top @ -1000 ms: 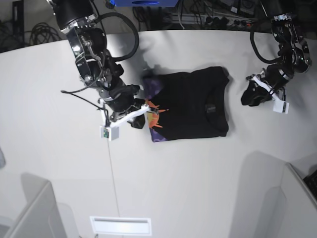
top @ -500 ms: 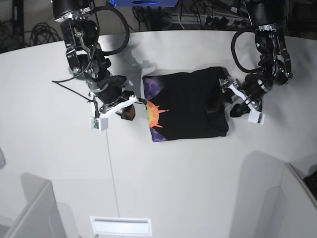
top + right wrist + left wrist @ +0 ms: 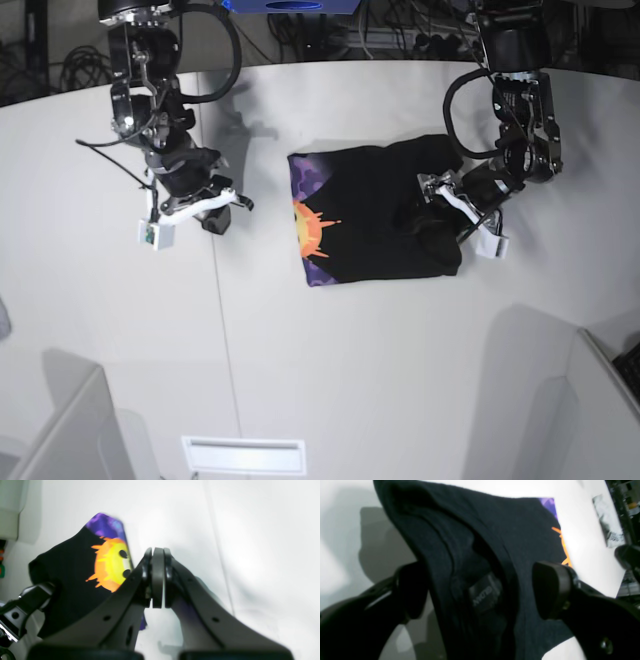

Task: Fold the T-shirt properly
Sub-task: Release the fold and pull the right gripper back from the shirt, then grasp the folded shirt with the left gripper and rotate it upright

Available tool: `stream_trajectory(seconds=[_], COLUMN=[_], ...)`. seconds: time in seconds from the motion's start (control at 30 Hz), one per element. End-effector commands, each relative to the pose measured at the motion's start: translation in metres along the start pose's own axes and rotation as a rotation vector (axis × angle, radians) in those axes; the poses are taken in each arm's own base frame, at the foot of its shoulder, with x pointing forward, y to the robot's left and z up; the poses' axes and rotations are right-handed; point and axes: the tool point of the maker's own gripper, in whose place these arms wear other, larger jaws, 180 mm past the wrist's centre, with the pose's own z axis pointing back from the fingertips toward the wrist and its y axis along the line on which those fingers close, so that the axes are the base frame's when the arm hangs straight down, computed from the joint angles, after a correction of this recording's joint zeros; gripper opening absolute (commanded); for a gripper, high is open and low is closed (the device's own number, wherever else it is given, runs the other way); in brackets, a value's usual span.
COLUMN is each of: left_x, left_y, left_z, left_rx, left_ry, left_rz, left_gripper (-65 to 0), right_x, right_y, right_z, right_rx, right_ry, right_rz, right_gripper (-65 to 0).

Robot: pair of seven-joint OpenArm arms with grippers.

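One T-shirt (image 3: 385, 215), black, folded to a rough rectangle, near the middle of the white tabletop (image 3: 330, 370). Along its edge toward the right arm, a strip of purple print with an orange-and-yellow sun (image 3: 112, 563). On the opposite side, a raised black fold with the neck label (image 3: 483, 592) showing inside the collar.

Left tool (image 3: 480, 592) at that collar edge, spread wide, one finger on each side of the bunched cloth, not pinched onto it. In the base view, placed right at the shirt's edge (image 3: 450, 205), with a small white block beside it.

Right tool (image 3: 157, 577) pressed fully together, holding nothing, well apart from the shirt over bare tabletop; in the base view (image 3: 215, 210) off to the print side. Thin dark cable (image 3: 115, 160) looping off that arm, and a small white block with a green mark (image 3: 152, 233) hanging at its end.

Two arms, two tools, one garment. Nothing else lying on the shirt. Grey boxy shapes at two lower corners (image 3: 60, 425), a white slotted panel (image 3: 243, 455) at the near edge, and tangled cables and equipment (image 3: 400, 25) beyond the far rim. A thin seam line (image 3: 222, 330) down the tabletop.
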Motion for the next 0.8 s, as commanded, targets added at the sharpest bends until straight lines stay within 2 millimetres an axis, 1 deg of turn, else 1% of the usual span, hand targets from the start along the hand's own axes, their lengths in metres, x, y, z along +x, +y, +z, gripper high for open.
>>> stream_trajectory(seconds=[0.0,0.07,0.13,0.2,0.23,0.3,0.37,0.47,0.57,0.6,0.67,0.77], left_x=[0.003,0.0,-0.005,-0.015,-0.02,-0.023,-0.026,-0.03,-0.029,-0.033,-0.03,-0.032], left_y=[0.002,0.003,0.005,-0.003,-0.007,-0.015,-0.02,-0.02,-0.013,-0.013,-0.015,-0.021], left_z=[0.0,-0.001,-0.003,-0.01,-0.014,-0.02,-0.024,-0.026,-0.027,-0.028,-0.032,-0.036], left_rx=[0.006,0.007,0.007,-0.015,-0.025,-0.046,-0.06,-0.062,-0.027,-0.015,-0.005,-0.02], left_ry=[0.001,0.007,0.021,0.057,0.077,0.098,0.116,0.13,0.153,0.177,0.211,0.282], left_rz=[0.006,0.016,0.027,0.018,0.011,-0.01,-0.019,-0.016,-0.012,-0.012,-0.053,-0.148], left_gripper=[-8.9,-17.1,-26.7,-35.4,-38.2,-43.9,-50.0,-64.5,-65.0,-65.0,-65.0,-65.0], right_x=[0.017,0.02,0.021,0.024,0.024,0.029,0.028,0.031,0.033,0.036,0.039,0.039], right_y=[0.005,0.001,-0.007,-0.012,-0.014,-0.021,-0.029,-0.035,-0.046,-0.052,-0.068,-0.083], right_z=[0.004,0.005,0.007,0.008,0.008,0.01,0.012,0.016,0.022,0.024,0.031,0.037], right_rx=[0.021,0.01,-0.01,-0.021,-0.025,-0.042,-0.062,-0.059,-0.06,-0.073,-0.112,-0.151], right_ry=[-0.055,-0.064,-0.069,-0.077,-0.079,-0.092,-0.094,-0.106,-0.117,-0.128,-0.141,-0.15], right_rz=[0.006,0.0,-0.009,-0.017,-0.019,-0.027,-0.036,-0.025,-0.009,-0.013,-0.03,-0.048], right_gripper=[-65.0,-65.0,-65.0,-65.0,-65.0,-65.0,-65.0,-65.0,-65.0,-65.0,-65.0,-65.0])
